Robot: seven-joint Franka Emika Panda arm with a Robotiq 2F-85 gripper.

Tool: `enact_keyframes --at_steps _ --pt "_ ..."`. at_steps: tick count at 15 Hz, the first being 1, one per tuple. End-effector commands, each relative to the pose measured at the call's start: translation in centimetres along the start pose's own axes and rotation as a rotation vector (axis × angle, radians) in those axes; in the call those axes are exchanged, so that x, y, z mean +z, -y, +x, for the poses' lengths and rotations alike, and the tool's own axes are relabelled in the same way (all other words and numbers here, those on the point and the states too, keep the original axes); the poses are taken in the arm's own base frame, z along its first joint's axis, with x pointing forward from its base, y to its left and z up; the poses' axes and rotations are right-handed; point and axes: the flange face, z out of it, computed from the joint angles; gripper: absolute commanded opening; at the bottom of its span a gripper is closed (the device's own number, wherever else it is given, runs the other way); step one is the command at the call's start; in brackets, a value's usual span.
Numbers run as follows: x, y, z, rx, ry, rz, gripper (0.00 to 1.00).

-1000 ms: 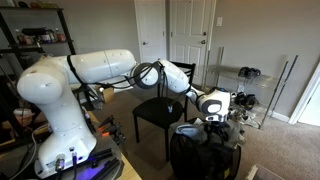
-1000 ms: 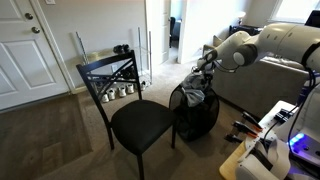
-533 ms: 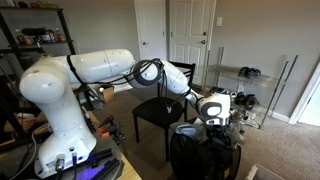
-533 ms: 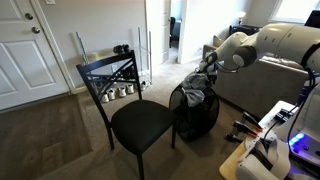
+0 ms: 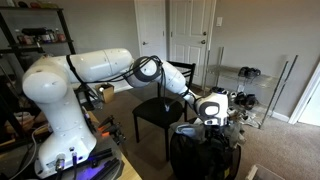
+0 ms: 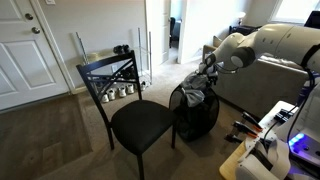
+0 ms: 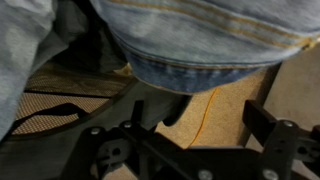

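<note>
My gripper (image 5: 213, 120) hangs just over a black mesh hamper (image 5: 205, 152) full of clothes, next to a black chair (image 5: 158, 112). Both exterior views show it; in one it sits at the hamper's top rim (image 6: 203, 72). In the wrist view the two dark fingers (image 7: 185, 135) stand wide apart with only tan carpet and a yellow cord between them. A blue denim garment (image 7: 200, 40) fills the top of that view, close to the jaws but not between them. Grey clothes (image 6: 192, 97) lie heaped in the hamper (image 6: 195, 118).
The black chair (image 6: 140, 122) stands beside the hamper. A wire shoe rack (image 5: 245, 85) and white doors (image 5: 190, 35) are behind. A sofa (image 6: 265, 85) lies behind the arm, and a desk edge with electronics (image 6: 265, 135) is near the base.
The gripper has shifted only slightly over the hamper; nothing was taken hold of or let go.
</note>
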Motion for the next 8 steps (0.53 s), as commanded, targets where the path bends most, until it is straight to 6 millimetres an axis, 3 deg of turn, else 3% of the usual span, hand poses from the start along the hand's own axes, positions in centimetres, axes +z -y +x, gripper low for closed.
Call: enact_keyframes --at_steps 1,8 --pt "0.1 -1.6 -1.9 -0.075 0.093 -0.075 1.0" --pt "0.6 -3.0 -2.1 -0.088 0.086 -0.122 1.0"
